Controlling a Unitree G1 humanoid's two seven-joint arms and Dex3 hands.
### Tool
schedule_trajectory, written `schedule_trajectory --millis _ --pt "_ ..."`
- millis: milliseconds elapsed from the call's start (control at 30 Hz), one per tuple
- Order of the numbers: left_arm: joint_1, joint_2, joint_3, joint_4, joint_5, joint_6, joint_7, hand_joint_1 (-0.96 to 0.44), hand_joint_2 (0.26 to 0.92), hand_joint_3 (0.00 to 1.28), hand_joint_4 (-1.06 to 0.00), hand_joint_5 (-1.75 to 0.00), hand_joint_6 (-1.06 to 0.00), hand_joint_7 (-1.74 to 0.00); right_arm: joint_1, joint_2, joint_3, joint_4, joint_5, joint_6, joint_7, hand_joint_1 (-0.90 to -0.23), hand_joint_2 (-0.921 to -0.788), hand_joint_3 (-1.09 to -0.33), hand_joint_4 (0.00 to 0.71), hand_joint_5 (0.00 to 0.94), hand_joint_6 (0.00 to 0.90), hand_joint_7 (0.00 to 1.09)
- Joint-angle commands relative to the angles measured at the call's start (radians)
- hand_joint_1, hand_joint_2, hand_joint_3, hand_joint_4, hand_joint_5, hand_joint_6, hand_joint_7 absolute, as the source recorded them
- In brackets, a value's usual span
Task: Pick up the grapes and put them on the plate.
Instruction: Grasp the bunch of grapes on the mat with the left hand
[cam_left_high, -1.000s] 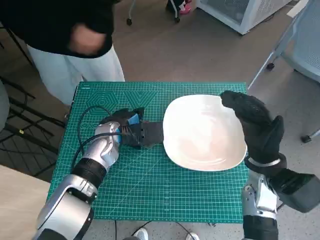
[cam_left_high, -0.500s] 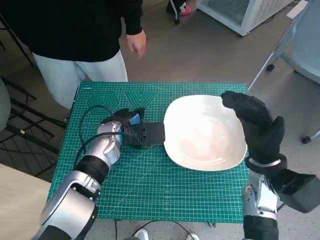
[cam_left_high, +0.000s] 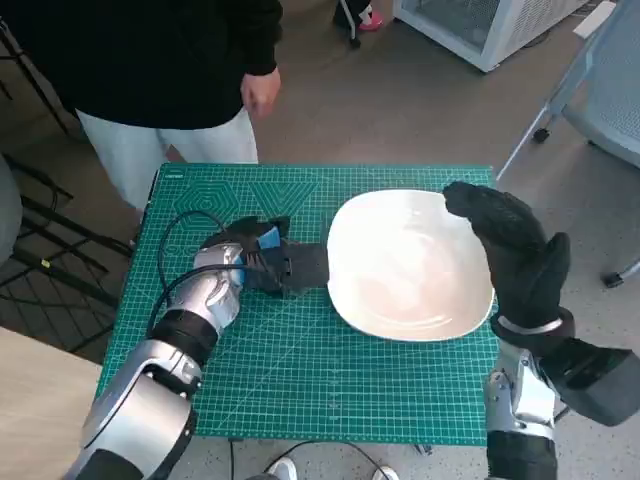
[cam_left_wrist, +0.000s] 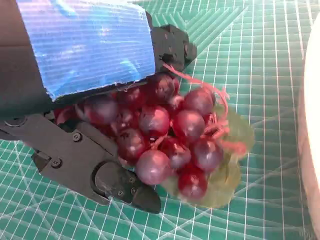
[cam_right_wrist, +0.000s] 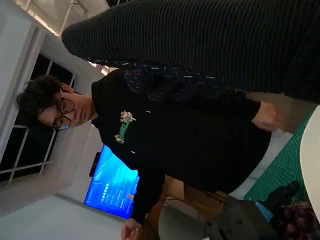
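— Step in hand?

— Grasping, by the look of it. Bunch of dark red plastic grapes (cam_left_wrist: 167, 145) with a pale green leaf beneath, low on the green gridded cutting mat (cam_left_high: 300, 370) covering the counter, left of centre, just beside the plate's left rim. Blue-taped black left hand (cam_left_high: 262, 255) wrapped over the bunch; black fingers (cam_left_wrist: 100, 172) closed round it from both sides in the left wrist view, berries bulging out between them. Lifted or not, impossible to tell.

— And the other hand?

— Black knitted-glove right hand (cam_left_high: 510, 250) raised over the right edge of the wide white shallow plate (cam_left_high: 405, 265), holding nothing; fingers curled or apart, cannot tell.

— Next move?

— Probably a firm hold, a lift clear of the mat, then a short carry toward the counter's right side, over the rim, and a gentle release in the plate's middle. Loose berries and the dangling leaf likely to snag on the rim if carried too low.

— Surroundings?

— Person in a black top (cam_left_high: 150, 60) standing at the counter's far left corner; brown floor (cam_left_high: 400, 110) around; chair wheels (cam_left_high: 545, 130) beyond the far right corner.
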Motion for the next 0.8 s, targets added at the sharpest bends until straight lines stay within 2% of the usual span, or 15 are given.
schedule_trajectory --millis 33,67,133,200,267,367,533,800 --pt "0.055 -0.011 -0.054 0.013 0.045 -0.013 0.07 0.32 0.84 0.28 -0.53 -1.27 -0.59 -0.04 0.016 -0.001 -0.001 0.014 0.009 0.01 0.005 -0.512 -0.921 -0.619 0.223 0.006 0.007 0.47" --pt "0.057 -0.009 -0.063 0.007 0.052 -0.014 0.085 0.34 0.828 0.35 -0.5 -1.36 -0.64 -0.04 0.015 -0.001 -0.001 0.015 0.008 0.009 0.004 -0.511 -0.921 -0.619 0.224 0.007 0.007 0.47" --pt "0.062 -0.004 -0.075 -0.009 0.063 -0.015 0.105 0.33 0.848 0.36 -0.48 -1.44 -0.7 -0.11 0.013 0.0 -0.001 0.017 0.006 0.009 0.002 -0.51 -0.921 -0.619 0.224 0.007 0.007 0.47" --pt "0.065 0.001 -0.083 -0.024 0.068 -0.017 0.116 0.24 0.882 0.3 -0.48 -1.48 -0.67 -0.4 0.011 0.001 0.0 0.019 0.004 0.008 0.0 -0.509 -0.921 -0.62 0.224 0.007 0.006 0.47" --pt "0.066 0.005 -0.085 -0.035 0.067 -0.016 0.116 0.12 0.902 0.26 -0.48 -1.5 -0.6 -0.76 0.01 0.002 0.001 0.02 0.002 0.007 -0.001 -0.508 -0.921 -0.621 0.224 0.006 0.005 0.47" --pt "0.065 0.009 -0.081 -0.044 0.06 -0.015 0.106 0.04 0.914 0.2 -0.51 -1.46 -0.57 -1.03 0.008 0.004 0.002 0.021 0.0 0.006 -0.002 -0.507 -0.921 -0.622 0.224 0.006 0.003 0.48" --pt "0.064 0.014 -0.077 -0.045 0.054 -0.019 0.093 0.01 0.918 0.16 -0.54 -1.37 -0.57 -1.18 0.005 0.004 0.004 0.022 -0.002 0.005 -0.001 -0.506 -0.921 -0.623 0.225 0.006 0.001 0.48" --pt "0.061 0.015 -0.072 -0.039 0.045 -0.015 0.078 0.0 0.916 0.15 -0.57 -1.35 -0.57 -1.18 0.003 0.003 0.004 0.023 0.0 0.005 0.003 -0.506 -0.921 -0.622 0.226 0.005 -0.001 0.49"
